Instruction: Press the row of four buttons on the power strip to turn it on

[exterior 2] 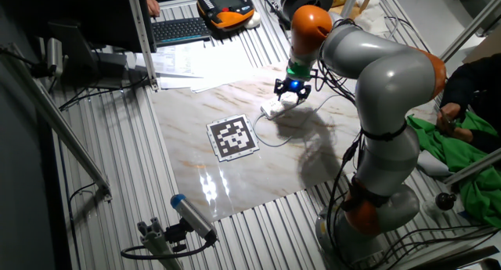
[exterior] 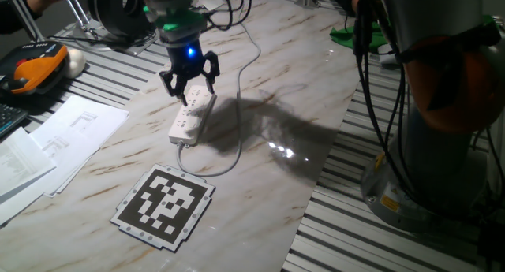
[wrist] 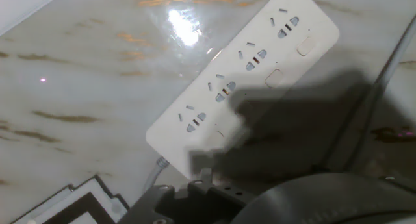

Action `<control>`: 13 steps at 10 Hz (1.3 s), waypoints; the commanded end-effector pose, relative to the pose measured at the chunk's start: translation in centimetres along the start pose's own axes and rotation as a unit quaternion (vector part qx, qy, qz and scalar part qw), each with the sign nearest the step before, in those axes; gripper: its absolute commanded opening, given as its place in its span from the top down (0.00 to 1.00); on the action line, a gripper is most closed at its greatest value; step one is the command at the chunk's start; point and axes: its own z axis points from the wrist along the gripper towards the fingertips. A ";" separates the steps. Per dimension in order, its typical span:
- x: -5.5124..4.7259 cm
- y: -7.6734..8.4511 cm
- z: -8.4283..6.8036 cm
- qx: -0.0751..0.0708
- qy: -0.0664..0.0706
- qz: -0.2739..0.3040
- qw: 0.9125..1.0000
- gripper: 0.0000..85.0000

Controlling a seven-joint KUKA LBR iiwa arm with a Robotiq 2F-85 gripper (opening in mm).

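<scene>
The white power strip lies on the marble table top, its thin cable leaving the near end. My gripper hangs over the strip's far end; its fingertips stand apart below the two side knuckles, holding nothing. Whether the tips touch the strip I cannot tell. From the other side, the gripper stands at the strip. The hand view shows the strip lying diagonally, with square buttons along its right edge. A dark shadow covers the lower buttons.
A black-and-white marker board lies in front of the strip. Papers and an orange-and-black handset sit at the left. A green cloth is at the back right. The arm's base stands beside the table.
</scene>
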 end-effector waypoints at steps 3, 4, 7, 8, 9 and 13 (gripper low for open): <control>0.0 0.7 1.6 0.001 -0.029 0.042 0.999 0.00; 0.1 0.8 2.1 0.002 -0.034 0.050 0.998 0.00; -0.1 0.5 3.2 -0.007 -0.031 0.057 0.998 0.00; -0.2 0.4 3.3 -0.008 -0.035 0.057 0.998 0.00; -0.3 0.3 3.4 -0.008 -0.039 0.064 0.997 0.00; -1.1 -0.7 4.7 0.000 -0.047 0.079 0.996 0.00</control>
